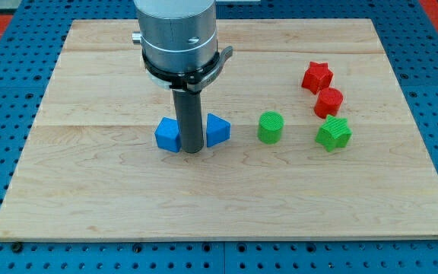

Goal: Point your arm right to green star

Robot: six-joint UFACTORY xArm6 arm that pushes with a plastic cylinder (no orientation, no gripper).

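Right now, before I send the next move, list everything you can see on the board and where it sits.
Blue blocks: 2, blue, view's centre-left, one left of my tip, one right of it.
Green cylinder: 1, green, centre.
Green star: 1, green, view's right.
Red cylinder: 1, red, just above the green star.
Red star: 1, red, top of that cluster.
Wooden board: 1, light wood, on blue pegboard.
My tip: 1, dark, between the blue blocks.

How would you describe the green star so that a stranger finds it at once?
Look at the wooden board, then the group of blocks near the view's right edge. The green star is the lowest there, below the red cylinder. Unlike the green cylinder, it has points.
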